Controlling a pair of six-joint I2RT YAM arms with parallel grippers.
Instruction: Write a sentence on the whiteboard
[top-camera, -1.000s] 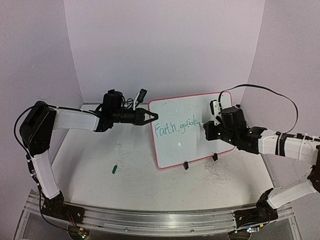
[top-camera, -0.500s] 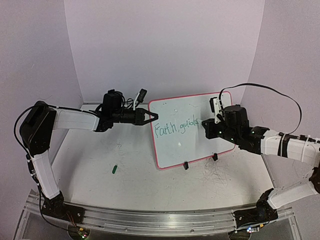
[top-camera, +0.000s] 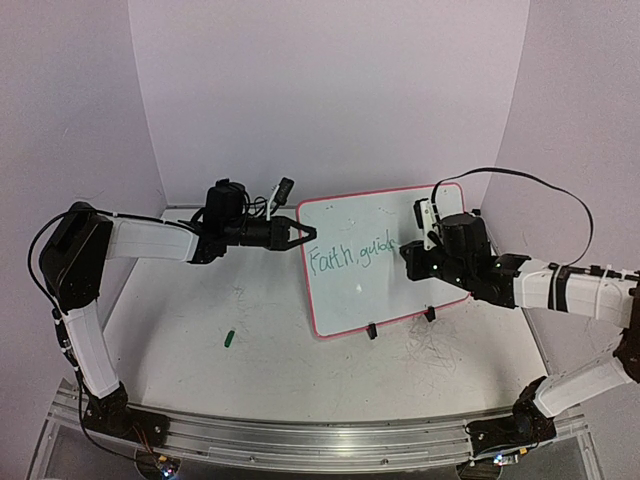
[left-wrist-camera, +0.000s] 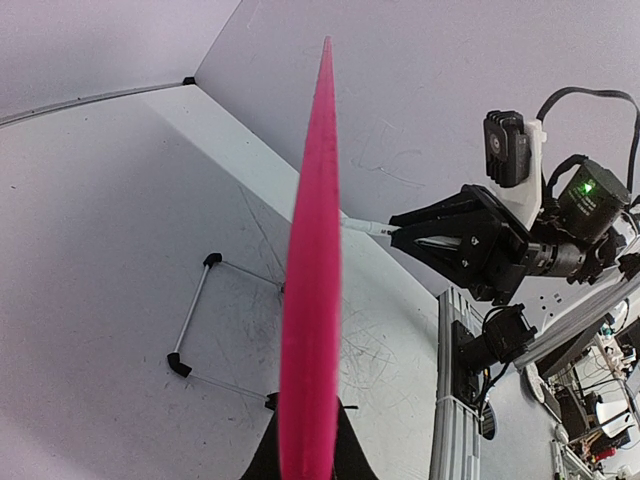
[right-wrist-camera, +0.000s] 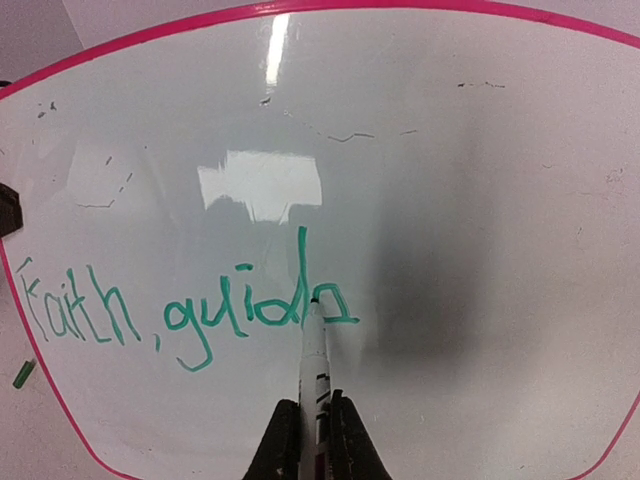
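Observation:
The whiteboard (top-camera: 375, 255) with its pink-red frame stands tilted on two black clip feet in the middle of the table. Green handwriting (right-wrist-camera: 190, 310) on it reads "Faith, guide", the last letter partly formed. My left gripper (top-camera: 303, 233) is shut on the board's left edge, which shows as a pink strip (left-wrist-camera: 312, 300) in the left wrist view. My right gripper (right-wrist-camera: 315, 440) is shut on a white marker (right-wrist-camera: 315, 350) whose tip touches the board at the last letter. The right gripper also shows in the top view (top-camera: 412, 257).
A small green marker cap (top-camera: 229, 338) lies on the scuffed white tabletop (top-camera: 250, 330) at the left front. A wire stand (left-wrist-camera: 200, 320) behind the board shows in the left wrist view. Purple-white walls close in the back and sides.
My right gripper has shifted a little along the writing line while drawing the last letter. The left arm and the board have not moved.

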